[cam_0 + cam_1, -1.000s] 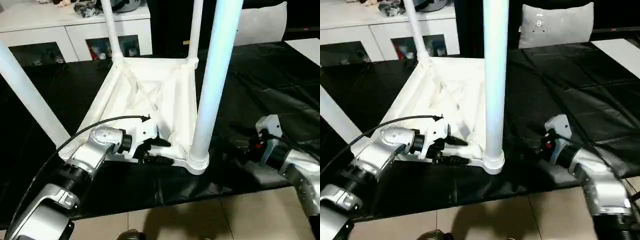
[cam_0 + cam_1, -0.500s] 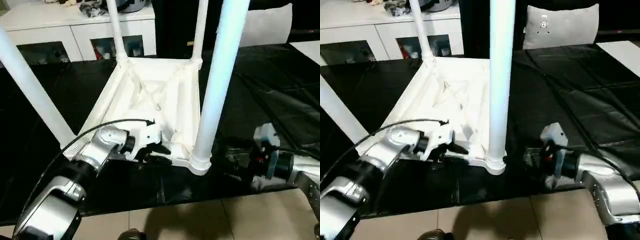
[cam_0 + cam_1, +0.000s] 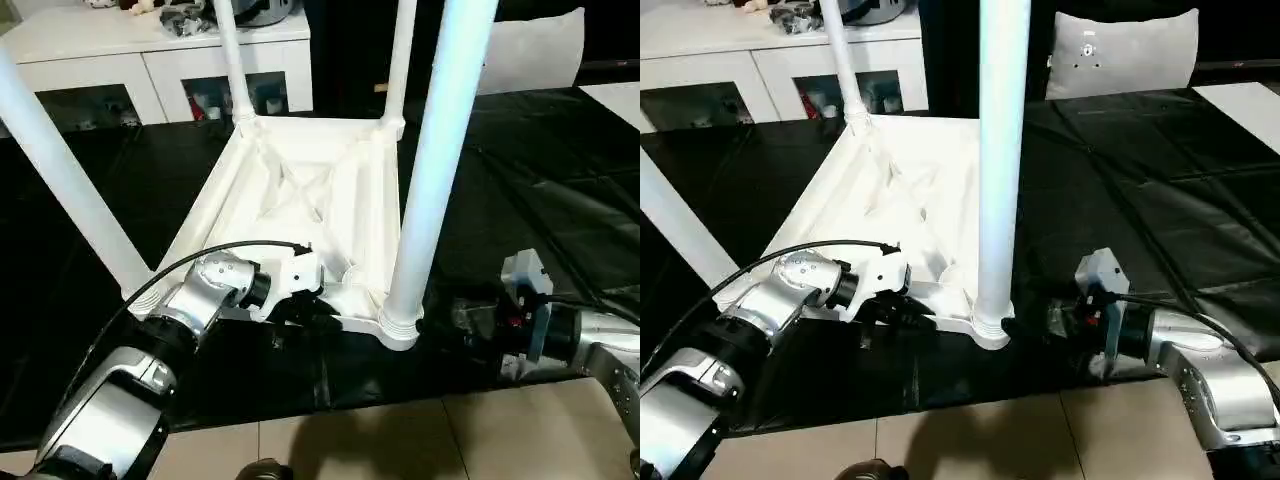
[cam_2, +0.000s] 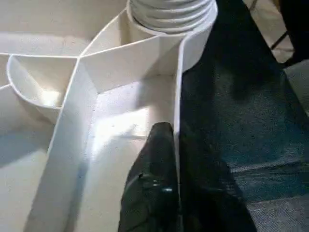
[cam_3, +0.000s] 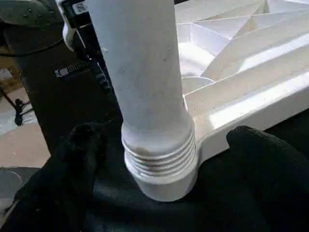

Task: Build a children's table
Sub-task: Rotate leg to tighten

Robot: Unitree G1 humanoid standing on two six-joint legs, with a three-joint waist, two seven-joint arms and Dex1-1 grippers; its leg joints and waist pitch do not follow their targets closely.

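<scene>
The upside-down table [image 3: 300, 200] sits on the black cloth [image 3: 520, 190] with the near-right corner leg [image 3: 430, 160] standing straight up between the wide-open right gripper [image 5: 164, 159], while the left gripper [image 4: 176, 159] pinches the near edge beside it.

The left tool [image 3: 300, 312] is pinched closed on a thin wall, while the right tool [image 5: 166, 159] gapes wide.
</scene>
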